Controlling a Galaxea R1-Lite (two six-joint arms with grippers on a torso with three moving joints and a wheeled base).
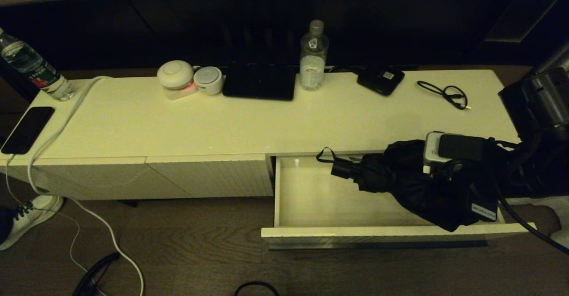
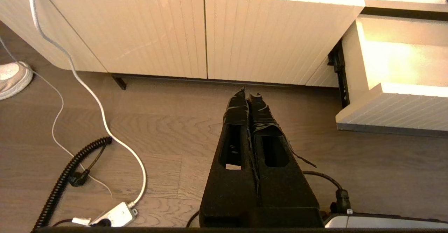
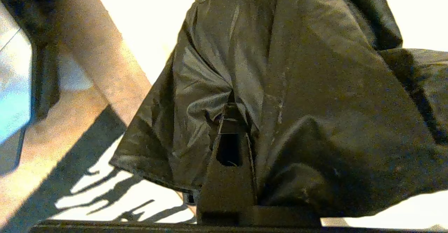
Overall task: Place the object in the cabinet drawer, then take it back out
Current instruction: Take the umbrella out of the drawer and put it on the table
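The right gripper (image 1: pixel 438 171) is clamped on the umbrella (image 1: pixel 400 178) above the open drawer (image 1: pixel 320 198). The left gripper (image 2: pixel 249 98) hangs over the floor, jaws pressed together and empty.

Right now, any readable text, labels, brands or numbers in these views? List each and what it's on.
Nothing can be read.
Water bottle, blue mark on its label: too small to read.
Second bottle at the cabinet's left end, green and red label: blurred.
Small flat black device, white label: too small to read.
White tag on the right gripper assembly gripping the umbrella: lettering blurred.
Left wrist view and right wrist view: no text.
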